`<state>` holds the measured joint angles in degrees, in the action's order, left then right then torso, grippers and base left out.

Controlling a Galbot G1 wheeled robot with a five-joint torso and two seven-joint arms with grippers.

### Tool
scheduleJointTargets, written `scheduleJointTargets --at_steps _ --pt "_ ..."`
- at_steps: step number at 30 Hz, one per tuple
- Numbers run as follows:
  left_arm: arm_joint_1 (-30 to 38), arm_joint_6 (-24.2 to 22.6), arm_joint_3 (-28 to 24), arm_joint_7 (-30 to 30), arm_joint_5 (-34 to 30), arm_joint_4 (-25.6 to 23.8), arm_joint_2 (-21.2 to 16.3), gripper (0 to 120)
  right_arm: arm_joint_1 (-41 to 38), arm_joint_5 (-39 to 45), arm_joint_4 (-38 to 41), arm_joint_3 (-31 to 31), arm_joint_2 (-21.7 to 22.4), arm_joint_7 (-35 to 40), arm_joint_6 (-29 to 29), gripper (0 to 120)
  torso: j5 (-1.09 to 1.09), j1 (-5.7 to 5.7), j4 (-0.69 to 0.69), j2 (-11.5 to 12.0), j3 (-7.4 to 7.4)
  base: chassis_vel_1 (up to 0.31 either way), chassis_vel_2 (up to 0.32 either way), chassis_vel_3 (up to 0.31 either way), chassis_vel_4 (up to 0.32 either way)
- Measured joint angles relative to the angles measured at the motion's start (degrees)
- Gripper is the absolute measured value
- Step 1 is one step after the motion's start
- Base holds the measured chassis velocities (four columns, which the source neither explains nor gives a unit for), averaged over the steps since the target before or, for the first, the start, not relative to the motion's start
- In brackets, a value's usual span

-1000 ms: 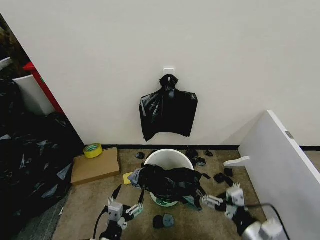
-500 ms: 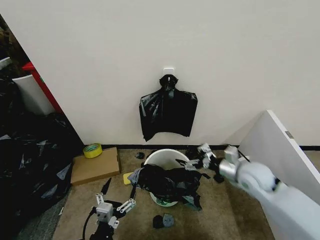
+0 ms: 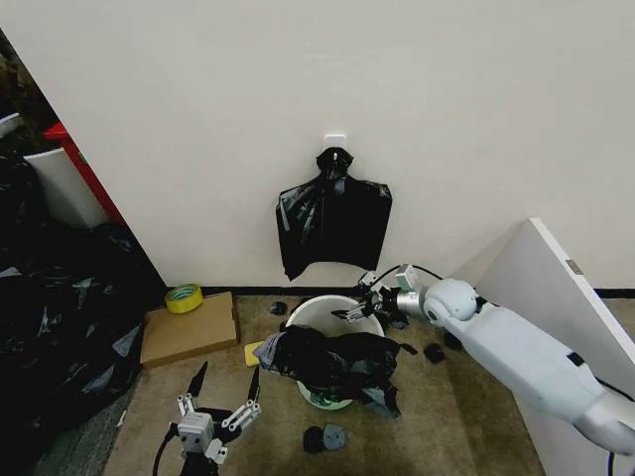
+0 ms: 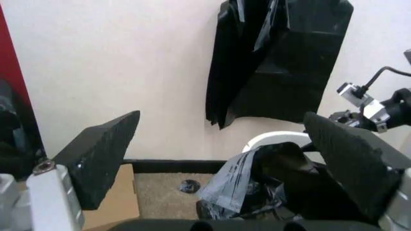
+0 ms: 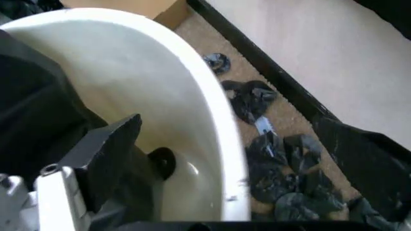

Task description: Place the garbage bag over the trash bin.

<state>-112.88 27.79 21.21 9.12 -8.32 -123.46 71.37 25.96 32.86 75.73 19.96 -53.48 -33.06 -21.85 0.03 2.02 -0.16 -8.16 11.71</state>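
The right gripper (image 3: 359, 303) is hanging wide open over the far rim of the white trash bin (image 3: 319, 311), the black garbage bag (image 3: 332, 362) is drooping over its near side, and the left gripper (image 3: 224, 384) is waiting open, low on the near left.

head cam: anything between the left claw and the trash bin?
Head view: mostly bare carpet between the left claw and the trash bin. The garbage bag drapes over the bin's near side, facing that claw.

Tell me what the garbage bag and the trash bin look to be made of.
The garbage bag: thin black plastic film, glossy, by its sharp wrinkles and pale glints where it drapes over the near rim. The trash bin: probably moulded plastic, smooth white, with an even, softly shining inner wall.
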Motion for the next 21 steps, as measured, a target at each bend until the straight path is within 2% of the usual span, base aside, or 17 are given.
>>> scheduleJointTargets --at_steps 4,10,12,16,18,21 --pt "-0.17 -0.07 -0.55 -0.01 0.08 -0.01 0.28 100 -1.0 -0.48 -1.78 0.39 -0.43 -1.85 0.66 88 0.0 0.0 0.0 0.0 -0.01 0.0 0.0 0.0 0.0" --pt "-0.36 -0.84 -1.23 0.05 -1.25 -0.43 0.87 100 -2.29 -0.04 -2.8 2.1 -0.52 -4.05 1.31 62 -0.01 -0.01 0.0 0.0 -0.01 0.0 0.0 0.0 0.0" --pt "-0.36 -0.85 -1.24 0.04 -1.26 -0.43 0.87 100 -2.35 -0.06 -2.92 2.15 -0.61 -4.15 1.36 60 -0.01 -0.01 0.0 0.0 -0.01 0.0 0.0 0.0 0.0" --pt "-0.56 -0.88 -1.4 0.05 -1.22 -0.56 0.79 100 -2.43 -0.6 -3.99 2.2 -1.4 -4.9 1.87 40 0.0 -0.01 0.01 0.0 -0.01 0.0 0.0 0.0 0.0" --pt "-0.53 -0.88 -1.43 0.05 -1.22 -0.56 0.78 100 -2.38 -0.68 -4.07 2.2 -1.43 -5.03 1.97 39 0.0 -0.01 0.02 0.0 -0.01 0.0 0.0 0.0 0.0" --pt "0.07 -0.88 -2.01 0.21 -1.23 0.31 0.76 100 -2.04 -1.14 -4.31 2.25 -1.37 -5.72 2.31 23 -0.01 -0.01 0.0 0.0 -0.01 0.0 0.0 0.0 0.0"
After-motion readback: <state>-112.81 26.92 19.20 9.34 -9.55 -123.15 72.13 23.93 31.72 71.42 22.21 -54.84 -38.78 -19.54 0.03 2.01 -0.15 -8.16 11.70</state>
